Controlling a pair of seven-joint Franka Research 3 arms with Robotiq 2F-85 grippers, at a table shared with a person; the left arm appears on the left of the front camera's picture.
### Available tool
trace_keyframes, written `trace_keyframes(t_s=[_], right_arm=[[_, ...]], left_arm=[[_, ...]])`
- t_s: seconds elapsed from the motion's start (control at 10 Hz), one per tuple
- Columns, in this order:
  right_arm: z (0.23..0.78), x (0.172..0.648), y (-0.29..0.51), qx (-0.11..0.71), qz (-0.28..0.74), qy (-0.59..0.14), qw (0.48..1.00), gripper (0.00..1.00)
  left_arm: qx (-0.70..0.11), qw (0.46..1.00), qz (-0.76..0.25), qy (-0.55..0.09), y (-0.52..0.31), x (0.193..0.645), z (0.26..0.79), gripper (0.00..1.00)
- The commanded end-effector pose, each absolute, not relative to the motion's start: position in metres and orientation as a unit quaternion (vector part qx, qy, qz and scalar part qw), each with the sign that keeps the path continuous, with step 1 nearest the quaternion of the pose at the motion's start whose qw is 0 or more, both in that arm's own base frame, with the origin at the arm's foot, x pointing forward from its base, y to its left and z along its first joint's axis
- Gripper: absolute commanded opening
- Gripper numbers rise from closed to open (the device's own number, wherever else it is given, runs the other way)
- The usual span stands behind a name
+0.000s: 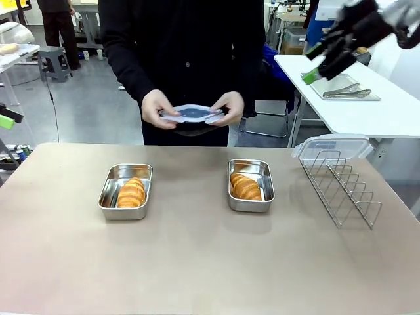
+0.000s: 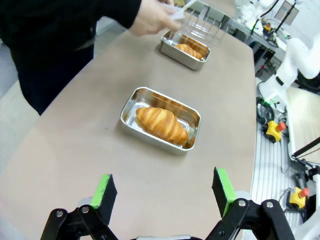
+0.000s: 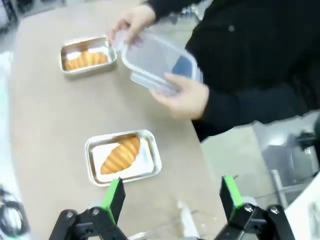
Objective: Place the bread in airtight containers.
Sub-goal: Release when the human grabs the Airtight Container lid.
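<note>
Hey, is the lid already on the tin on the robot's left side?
No, the left tin sits open with its croissant showing, while the person holds a clear lid in both hands.

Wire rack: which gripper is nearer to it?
Right. The right gripper hangs raised above the wire rack side; the left gripper is at the table's opposite end, far from it.

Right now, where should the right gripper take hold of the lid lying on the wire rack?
Probably its left end: the clear lid lies roughly flat on the far end of the wire rack, and that end seems to overhang the wires. Come in level from its left, one finger above, one below; it looks too wide for a top-down pinch.
</note>
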State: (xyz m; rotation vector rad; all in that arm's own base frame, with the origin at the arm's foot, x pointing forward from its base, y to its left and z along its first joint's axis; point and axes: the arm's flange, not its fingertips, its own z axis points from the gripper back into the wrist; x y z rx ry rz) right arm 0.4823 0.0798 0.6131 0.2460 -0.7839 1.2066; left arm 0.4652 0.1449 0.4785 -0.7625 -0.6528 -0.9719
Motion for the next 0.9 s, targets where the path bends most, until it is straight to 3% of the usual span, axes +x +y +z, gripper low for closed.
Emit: trace_keyframes(t_s=[0.0, 0.3, 0.7, 0.8], right_arm=[[0.595, 0.47, 0.022, 0.179, 0.464, -0.39, 0.775, 1.0], [0.56, 0.437, -0.051, 0.229, 0.429, -0.425, 0.763, 1.0], [0.547, 0.428, -0.072, 0.239, 0.455, -0.432, 0.741, 1.0], [0.547, 0.426, -0.076, 0.235, 0.433, -0.417, 0.764, 1.0]], left_arm=[[-0.347, 0.765, -0.452, -0.299, 0.143, 0.464, 0.48, 1.0], [-0.347, 0.765, -0.452, -0.299, 0.143, 0.464, 0.48, 1.0], [-0.347, 0.765, -0.452, -0.299, 0.143, 0.464, 0.48, 1.0], [-0.347, 0.765, -0.452, -0.299, 0.143, 0.464, 0.48, 1.0]])
